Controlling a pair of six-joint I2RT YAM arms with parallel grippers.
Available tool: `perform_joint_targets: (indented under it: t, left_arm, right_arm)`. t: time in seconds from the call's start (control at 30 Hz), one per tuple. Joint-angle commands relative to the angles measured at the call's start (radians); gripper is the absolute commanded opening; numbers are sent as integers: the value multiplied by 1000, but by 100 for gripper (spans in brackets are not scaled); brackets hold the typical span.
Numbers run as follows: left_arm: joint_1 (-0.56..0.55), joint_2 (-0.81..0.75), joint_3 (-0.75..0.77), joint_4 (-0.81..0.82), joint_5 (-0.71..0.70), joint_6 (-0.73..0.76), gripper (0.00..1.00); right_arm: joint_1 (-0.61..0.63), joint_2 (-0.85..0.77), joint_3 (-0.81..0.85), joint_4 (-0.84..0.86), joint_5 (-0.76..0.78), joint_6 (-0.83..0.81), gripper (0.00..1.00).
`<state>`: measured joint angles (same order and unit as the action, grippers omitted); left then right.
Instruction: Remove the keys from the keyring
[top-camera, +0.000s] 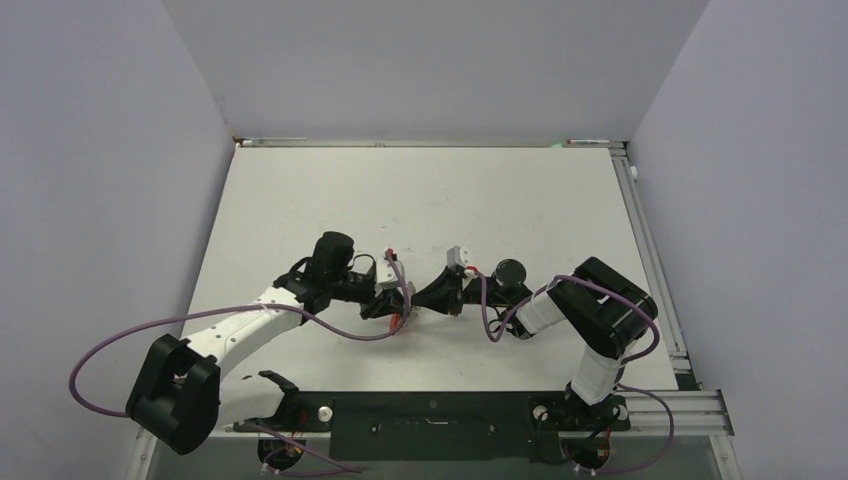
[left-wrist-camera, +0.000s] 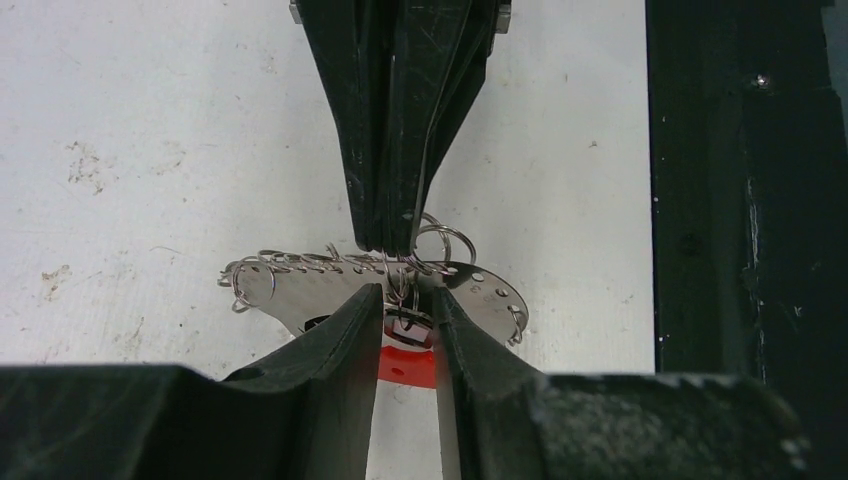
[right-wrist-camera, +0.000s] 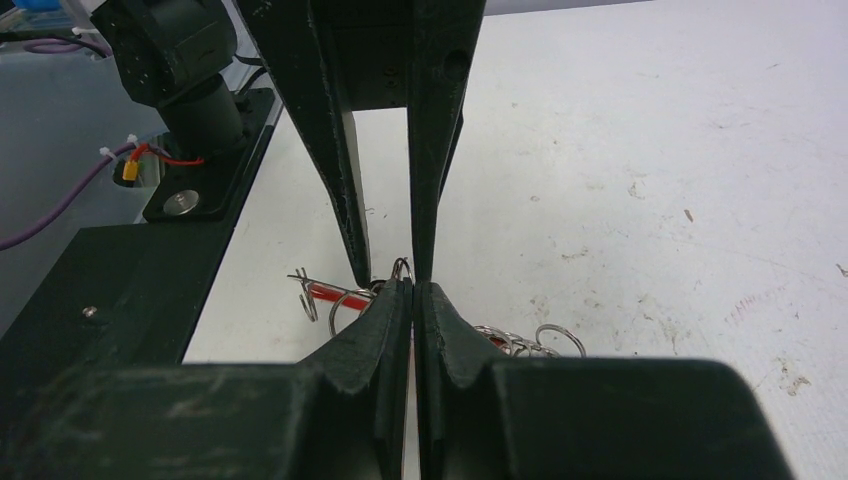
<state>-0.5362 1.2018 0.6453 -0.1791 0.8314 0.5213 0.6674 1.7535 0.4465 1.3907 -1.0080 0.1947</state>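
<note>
The keyring's grey band (left-wrist-camera: 300, 290), lined with thin wire rings, is held up above the white table; its red part (left-wrist-camera: 405, 365) shows below my left fingers. My left gripper (left-wrist-camera: 407, 298) is closed to a narrow gap on a small dark-headed key (left-wrist-camera: 408, 322) hanging on the rings. My right gripper (right-wrist-camera: 412, 285) faces it and is shut on a wire ring (right-wrist-camera: 400, 268) at the band's top edge. It comes down from above in the left wrist view (left-wrist-camera: 390, 245). From the top, the two grippers (top-camera: 410, 302) meet over the keyring (top-camera: 398, 320). No pale silvery key can be told apart.
The black base plate (top-camera: 430, 415) runs along the near edge. Purple cables (top-camera: 120, 345) loop off both arms. A metal rail (top-camera: 650, 260) edges the table's right side. Grey walls enclose the table.
</note>
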Motion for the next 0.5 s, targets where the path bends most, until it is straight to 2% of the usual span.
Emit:
perform_joint_targets:
  t: [0.0, 0.17, 0.27, 0.33, 0.37, 0.4, 0.43, 0.47]
  left_arm:
    - [-2, 17, 5, 96, 16, -52, 19]
    - [-4, 25, -4, 137, 6, -73, 10]
    - [-4, 29, -9, 156, -22, -108, 0]
    - [-2, 27, -11, 151, -36, -109, 0]
    - [-2, 23, -12, 139, -42, -94, 0]
    - [-2, 18, -13, 117, -48, -63, 0]
    - [-2, 12, -12, 95, -58, -33, 0]
    - [-3, 7, -13, 85, -67, -12, 0]
  right_arm:
    - [-3, -19, -5, 102, -27, -7, 5]
    - [-2, -18, -9, 108, -32, -5, 5]
    - [-2, -16, -9, 108, -37, -4, 5]
    - [-4, -20, -3, 94, -58, -6, 5]
    - [-7, -22, 7, 61, -81, -9, 9]
    - [-12, -29, 16, 15, -101, -14, 23]
    - [-22, -35, 21, -18, -122, -14, 43]
    - [-33, -41, 23, -37, -140, -9, 58]
